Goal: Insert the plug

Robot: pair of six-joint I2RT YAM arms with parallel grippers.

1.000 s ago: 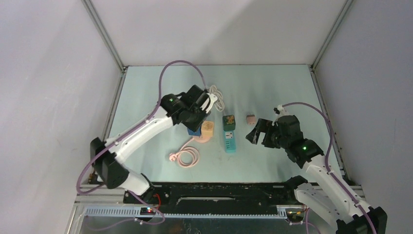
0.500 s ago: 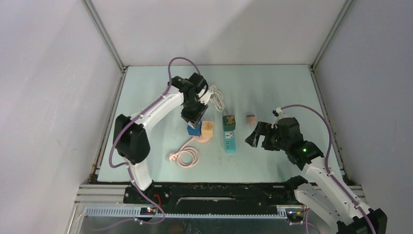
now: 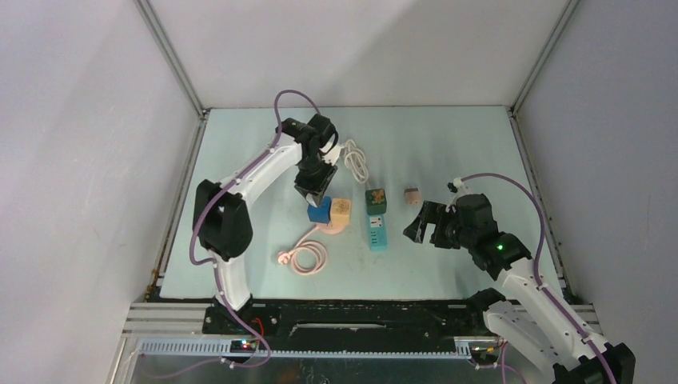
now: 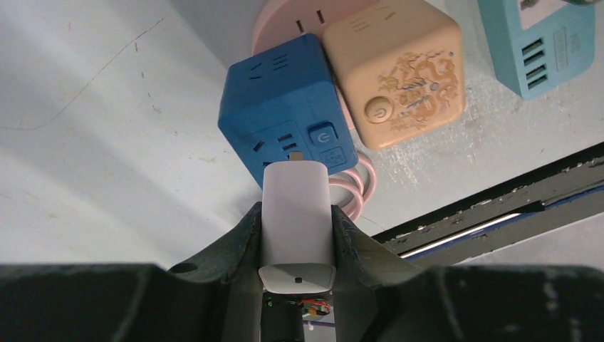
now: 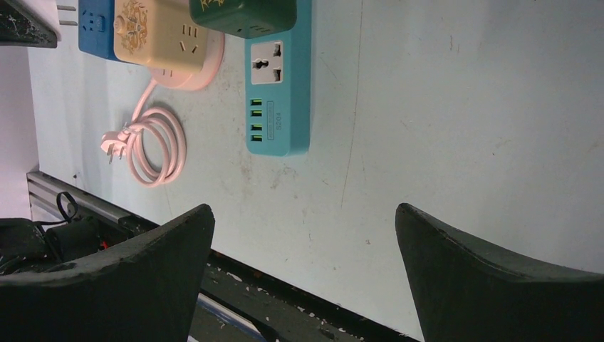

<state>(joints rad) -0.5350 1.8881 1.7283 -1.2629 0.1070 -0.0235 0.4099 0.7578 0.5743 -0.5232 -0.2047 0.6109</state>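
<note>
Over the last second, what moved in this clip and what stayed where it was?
The left arm swung its elbow up and toward the far side, so it now reaches the blue cube socket from behind, jaws kept shut on the white plug. The right arm hardly shifted, jaws wide open. The tan cube, teal strip and pink cord stayed put.

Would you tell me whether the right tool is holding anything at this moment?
No, the right tool is wide open, with only the table showing between its jaws.
</note>
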